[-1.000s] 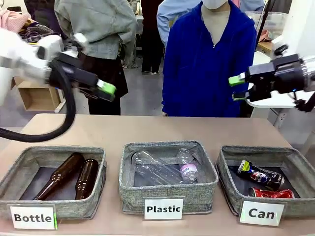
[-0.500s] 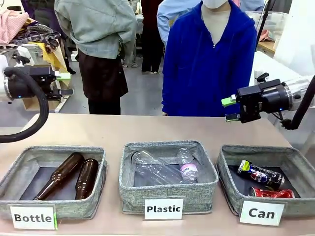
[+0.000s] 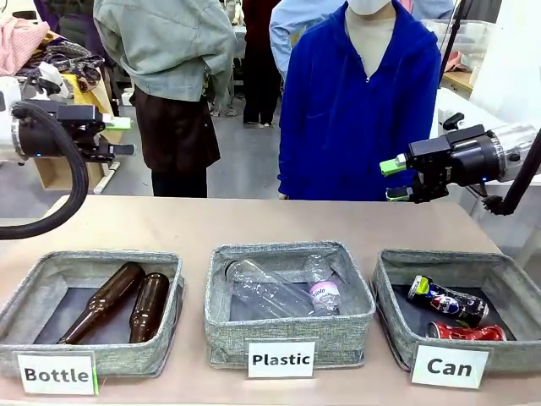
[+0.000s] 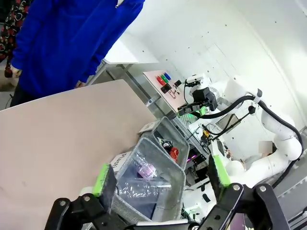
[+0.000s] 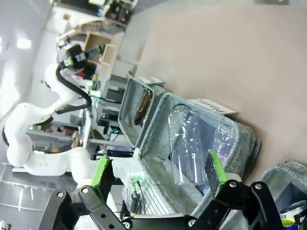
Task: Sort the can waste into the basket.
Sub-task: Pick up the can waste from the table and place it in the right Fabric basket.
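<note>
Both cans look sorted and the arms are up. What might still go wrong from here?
Little. The red can and Pepsi can lie in the Can basket. The open right hand hangs close to the person in blue, so a swing might brush them. A fresh reach could tip the soft basket.

baskets (image 3: 507, 279): 3 | cans (image 3: 448, 300): 2 | brown bottles (image 3: 127, 304): 2 | plastic bottles (image 3: 270, 292): perhaps 2

Tan table (image 3: 254, 222) with three baskets (image 3: 289, 303)
</note>
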`<act>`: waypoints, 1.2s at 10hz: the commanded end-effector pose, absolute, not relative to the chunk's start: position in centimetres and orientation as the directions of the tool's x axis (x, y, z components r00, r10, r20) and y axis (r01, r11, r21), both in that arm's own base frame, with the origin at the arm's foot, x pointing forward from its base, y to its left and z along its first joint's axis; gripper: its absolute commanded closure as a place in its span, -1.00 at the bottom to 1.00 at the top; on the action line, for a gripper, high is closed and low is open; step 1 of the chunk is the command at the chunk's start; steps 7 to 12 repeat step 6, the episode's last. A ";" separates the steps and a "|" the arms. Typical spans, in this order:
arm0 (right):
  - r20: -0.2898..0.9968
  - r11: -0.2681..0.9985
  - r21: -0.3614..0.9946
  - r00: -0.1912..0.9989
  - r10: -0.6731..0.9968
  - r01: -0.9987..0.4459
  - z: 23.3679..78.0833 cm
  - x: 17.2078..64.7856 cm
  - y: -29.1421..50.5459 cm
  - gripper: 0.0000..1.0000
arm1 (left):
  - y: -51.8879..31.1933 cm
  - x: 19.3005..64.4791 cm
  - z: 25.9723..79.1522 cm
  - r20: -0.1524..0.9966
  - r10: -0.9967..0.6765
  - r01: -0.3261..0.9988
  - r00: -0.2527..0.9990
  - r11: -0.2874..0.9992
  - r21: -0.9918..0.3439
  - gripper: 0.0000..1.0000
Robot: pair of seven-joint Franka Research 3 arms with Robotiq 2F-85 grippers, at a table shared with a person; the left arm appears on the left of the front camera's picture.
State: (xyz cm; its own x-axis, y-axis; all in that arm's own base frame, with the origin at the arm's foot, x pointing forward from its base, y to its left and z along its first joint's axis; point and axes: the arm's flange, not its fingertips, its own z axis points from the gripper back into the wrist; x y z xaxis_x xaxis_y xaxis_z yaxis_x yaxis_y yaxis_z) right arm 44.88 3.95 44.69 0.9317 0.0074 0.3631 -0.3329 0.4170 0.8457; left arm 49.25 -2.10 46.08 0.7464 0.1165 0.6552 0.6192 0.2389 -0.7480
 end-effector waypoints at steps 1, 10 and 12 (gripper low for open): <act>0.368 0.408 0.848 0.930 0.006 -0.338 44.7 44.8 4.0 -1.00 | -1.9 49.1 46.0 0.649 0.115 0.611 0.752 0.247 -0.752 -1.00; 0.368 0.408 0.848 0.930 0.006 -0.338 44.7 44.8 4.0 -1.00 | -1.9 49.1 46.0 0.649 0.115 0.611 0.752 0.247 -0.752 -1.00; 0.368 0.408 0.848 0.930 0.006 -0.338 44.7 44.8 4.0 -1.00 | -1.9 49.1 46.0 0.649 0.115 0.611 0.752 0.247 -0.752 -1.00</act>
